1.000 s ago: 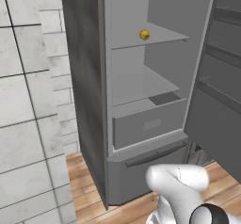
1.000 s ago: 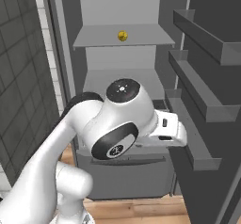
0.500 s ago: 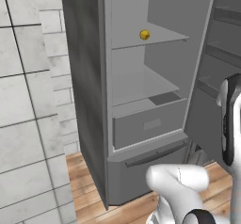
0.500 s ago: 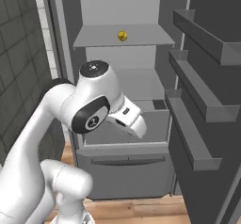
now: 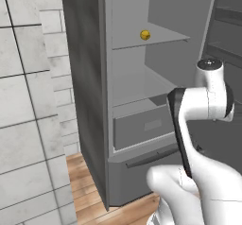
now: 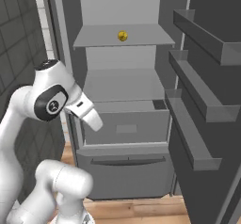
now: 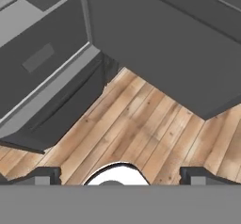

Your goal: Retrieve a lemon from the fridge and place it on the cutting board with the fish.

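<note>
Small round bright-yellow lemon (image 5: 145, 35) sits on the fridge (image 6: 123, 84) shelf.

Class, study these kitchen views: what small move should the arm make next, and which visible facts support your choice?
Probably raise the hand and aim it toward the upper shelf. The lemon sits there in the open fridge, while the open gripper points down at the wooden floor in front of the drawer, well below the fruit.

arm (image 6: 47, 100) – elbow raised, forearm angled down | gripper (image 7: 117, 177) – jaws wide apart, nothing between them
</note>
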Controlling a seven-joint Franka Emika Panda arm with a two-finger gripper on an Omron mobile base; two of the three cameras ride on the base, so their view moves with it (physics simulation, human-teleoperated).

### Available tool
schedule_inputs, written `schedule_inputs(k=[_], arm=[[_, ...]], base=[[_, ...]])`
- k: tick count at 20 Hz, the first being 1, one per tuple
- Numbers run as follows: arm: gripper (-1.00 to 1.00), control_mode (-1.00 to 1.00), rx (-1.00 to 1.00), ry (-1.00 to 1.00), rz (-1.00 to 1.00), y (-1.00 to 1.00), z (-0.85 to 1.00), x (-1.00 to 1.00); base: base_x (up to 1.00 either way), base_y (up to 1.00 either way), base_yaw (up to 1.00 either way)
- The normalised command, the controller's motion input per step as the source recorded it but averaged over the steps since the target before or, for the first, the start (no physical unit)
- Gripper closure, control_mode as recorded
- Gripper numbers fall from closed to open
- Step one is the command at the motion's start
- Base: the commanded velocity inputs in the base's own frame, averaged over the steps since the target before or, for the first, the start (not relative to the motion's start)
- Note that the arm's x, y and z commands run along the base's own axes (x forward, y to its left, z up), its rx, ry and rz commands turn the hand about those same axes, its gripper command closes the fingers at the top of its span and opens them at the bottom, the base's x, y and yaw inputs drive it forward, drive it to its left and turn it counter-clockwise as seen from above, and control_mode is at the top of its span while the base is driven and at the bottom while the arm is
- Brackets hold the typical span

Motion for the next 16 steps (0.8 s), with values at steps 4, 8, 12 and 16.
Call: schedule_inputs(k=[4, 8, 12, 16], arm=[[-1.0, -1.0, 0.08, 0.05, 0.0, 0.85, -0.31, 0.0], [-1.0, -1.0, 0.24, 0.11, 0.17, 0.35, -0.19, 0.0], [-1.0, -1.0, 0.16, 0.05, 0.33, 0.4, -0.3, 0.01], [-1.0, -1.0, -0.02, 0.13, 0.1, 0.27, -0.03, 0.01]], base=[[0.0, 0.0, 0.0], [0.0, 0.0, 0.0], [0.0, 0.0, 0.0], [0.0, 0.0, 0.0]])
